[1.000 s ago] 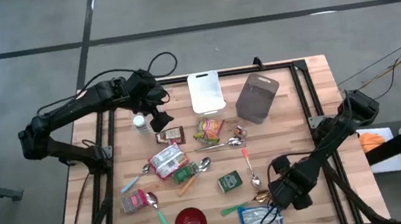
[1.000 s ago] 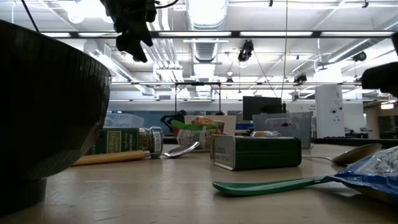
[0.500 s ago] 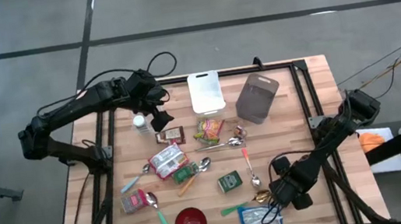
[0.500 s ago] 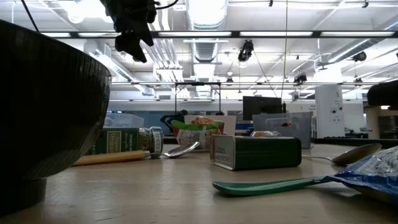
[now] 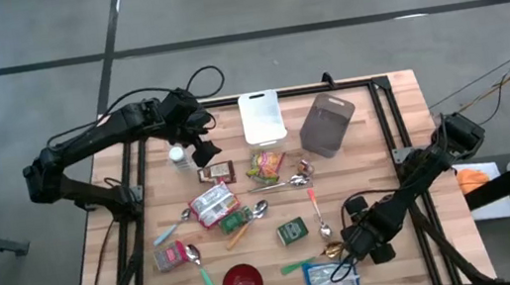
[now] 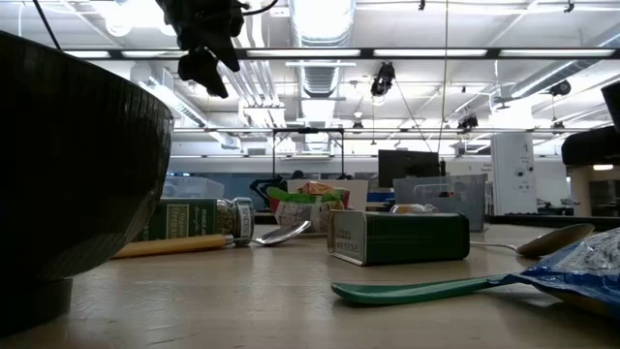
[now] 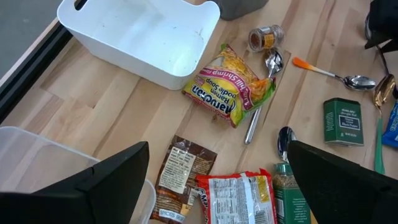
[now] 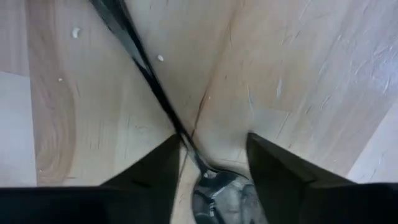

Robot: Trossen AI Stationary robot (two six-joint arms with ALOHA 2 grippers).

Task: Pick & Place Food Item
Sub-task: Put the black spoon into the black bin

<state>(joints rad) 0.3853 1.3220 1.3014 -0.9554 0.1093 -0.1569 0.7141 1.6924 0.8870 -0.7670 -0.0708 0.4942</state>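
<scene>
right gripper (image 8: 208, 168): low on table at 5 o'clock, fingers half-closed astride spoon (image 8: 214, 190) neck, not yet gripping
left gripper (image 7: 217, 180): wide open, empty, hovers at 10 o'clock
tip: centre the neck, close evenly

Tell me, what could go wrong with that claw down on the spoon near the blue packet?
The right gripper has its fingers on either side of a thin spoon lying flat on the table. Closing on something that low, the fingers might scrape the wood or let the spoon slip out. The blue packet and a green spoon lie close by, so the arm could nudge them. A spoon also isn't food.
</scene>
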